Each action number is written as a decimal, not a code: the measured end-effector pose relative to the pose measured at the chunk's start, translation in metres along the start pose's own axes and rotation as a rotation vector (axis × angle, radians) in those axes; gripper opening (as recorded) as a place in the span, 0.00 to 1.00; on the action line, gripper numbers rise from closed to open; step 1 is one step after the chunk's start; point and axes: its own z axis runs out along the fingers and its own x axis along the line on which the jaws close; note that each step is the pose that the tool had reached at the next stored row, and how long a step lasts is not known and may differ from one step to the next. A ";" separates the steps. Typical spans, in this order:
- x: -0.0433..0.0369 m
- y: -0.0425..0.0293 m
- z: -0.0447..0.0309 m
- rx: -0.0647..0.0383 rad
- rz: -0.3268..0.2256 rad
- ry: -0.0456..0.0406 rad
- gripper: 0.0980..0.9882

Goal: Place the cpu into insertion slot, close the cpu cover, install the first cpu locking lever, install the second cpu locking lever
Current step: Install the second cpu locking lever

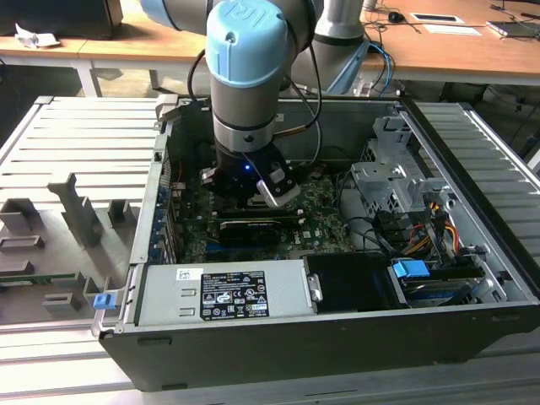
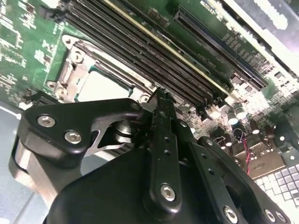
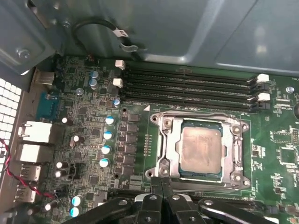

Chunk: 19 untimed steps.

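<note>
The cpu (image 3: 201, 147), a flat silvery-beige square, sits in the insertion slot (image 3: 156, 161) on the green motherboard. The cpu cover (image 3: 170, 140), a silver frame with a square window, lies flat around the chip. My gripper (image 3: 161, 185) is shut, its black fingertips pressed together just off the socket's edge, with nothing visible between them. The second wrist view looks past the shut gripper (image 2: 161, 95) to the cpu (image 2: 100, 86) and its cover (image 2: 74, 65) beyond. In the exterior view the gripper (image 1: 253, 196) hangs low inside the open computer case.
Long black memory slots (image 3: 191, 88) run beside the socket. Blue-topped capacitors (image 3: 107, 135) and rear ports (image 3: 35, 140) stand on its other side. The case holds a power supply (image 1: 228, 291), a black card (image 1: 249, 228), a drive cage (image 1: 396, 177) and loose cables (image 1: 430, 228).
</note>
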 end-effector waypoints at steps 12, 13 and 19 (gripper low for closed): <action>0.0031 -0.0052 0.0155 -0.053 0.000 -0.0067 0.01; 0.0031 -0.0052 0.0153 -0.054 0.000 -0.0067 0.01; 0.0031 -0.0025 0.0040 -0.054 0.000 -0.0068 0.01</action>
